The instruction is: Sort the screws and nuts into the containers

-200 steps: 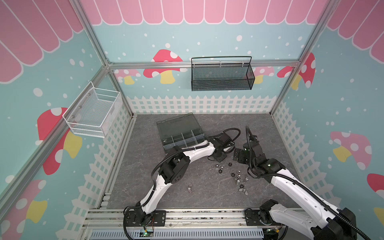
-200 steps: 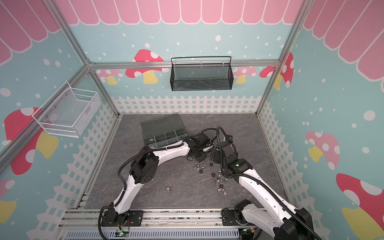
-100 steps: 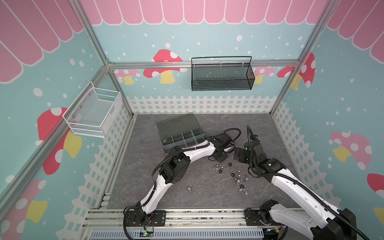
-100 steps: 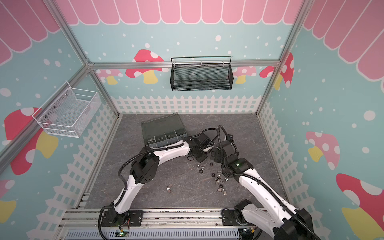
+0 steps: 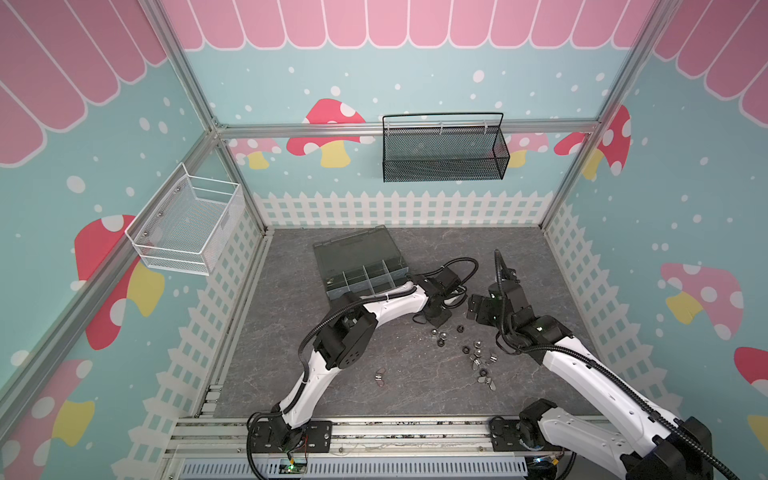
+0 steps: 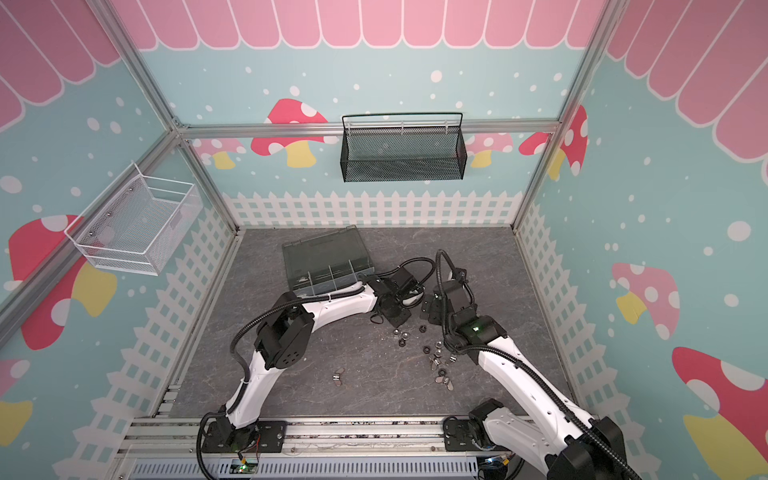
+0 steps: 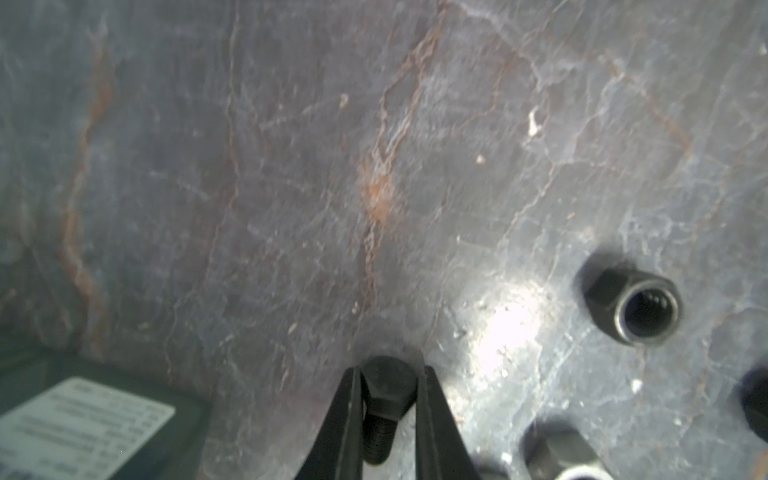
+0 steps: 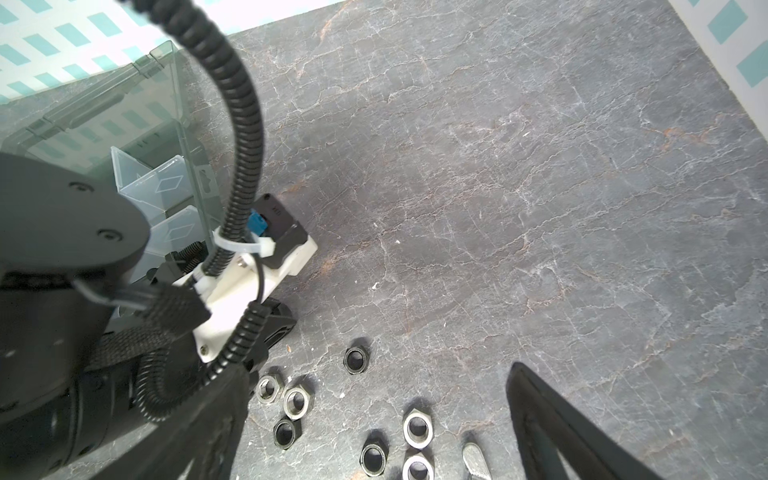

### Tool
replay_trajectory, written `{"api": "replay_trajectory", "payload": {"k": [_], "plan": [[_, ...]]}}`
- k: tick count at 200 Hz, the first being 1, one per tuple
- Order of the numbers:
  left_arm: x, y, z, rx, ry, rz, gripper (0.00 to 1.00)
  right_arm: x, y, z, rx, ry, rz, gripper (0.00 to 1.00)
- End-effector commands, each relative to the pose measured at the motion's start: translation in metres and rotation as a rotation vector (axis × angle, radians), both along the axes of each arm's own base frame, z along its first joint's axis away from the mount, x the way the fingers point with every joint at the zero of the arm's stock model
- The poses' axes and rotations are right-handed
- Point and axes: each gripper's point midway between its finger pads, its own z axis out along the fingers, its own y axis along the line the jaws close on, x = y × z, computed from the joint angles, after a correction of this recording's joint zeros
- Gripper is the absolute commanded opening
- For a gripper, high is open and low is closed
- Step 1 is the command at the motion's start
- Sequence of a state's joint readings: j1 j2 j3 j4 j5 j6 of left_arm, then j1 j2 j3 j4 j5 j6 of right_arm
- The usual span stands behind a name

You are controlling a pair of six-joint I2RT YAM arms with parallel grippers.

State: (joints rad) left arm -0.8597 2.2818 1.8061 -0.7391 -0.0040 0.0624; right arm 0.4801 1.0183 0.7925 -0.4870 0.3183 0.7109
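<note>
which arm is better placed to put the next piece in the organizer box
Left. The left gripper is shut on a black screw, close beside the organizer box. The right gripper is open and empty above the loose nuts.

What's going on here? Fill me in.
The left gripper is shut on a black screw low over the table, near the open organizer box. The right gripper hangs open above loose nuts scattered on the table. Most of the sorting is not yet done.
</note>
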Motion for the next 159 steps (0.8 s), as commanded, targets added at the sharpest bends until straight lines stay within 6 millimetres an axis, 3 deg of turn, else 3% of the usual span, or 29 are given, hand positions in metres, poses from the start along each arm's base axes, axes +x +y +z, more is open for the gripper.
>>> {"api": "replay_trajectory", "payload": {"k": [1,48,98,131,159], "plan": [[-0.002,0.005,0.027,-0.037,-0.027,0.039,0.00,0.001,-0.002,-0.003,0.007,0.011,-0.009,0.98],[-0.001,0.015,0.077,-0.119,-0.114,0.101,0.00,-0.003,-0.006,0.001,0.031,-0.008,-0.022,0.98],[0.008,0.051,0.128,-0.169,-0.238,0.204,0.00,-0.002,-0.001,-0.002,0.045,-0.009,0.000,0.98],[0.021,0.092,0.132,-0.155,-0.268,0.271,0.00,0.000,0.003,-0.008,0.056,0.000,0.015,0.98],[0.030,0.120,0.122,-0.143,-0.278,0.291,0.00,0.001,0.004,-0.014,0.056,0.013,0.019,0.98]]}}
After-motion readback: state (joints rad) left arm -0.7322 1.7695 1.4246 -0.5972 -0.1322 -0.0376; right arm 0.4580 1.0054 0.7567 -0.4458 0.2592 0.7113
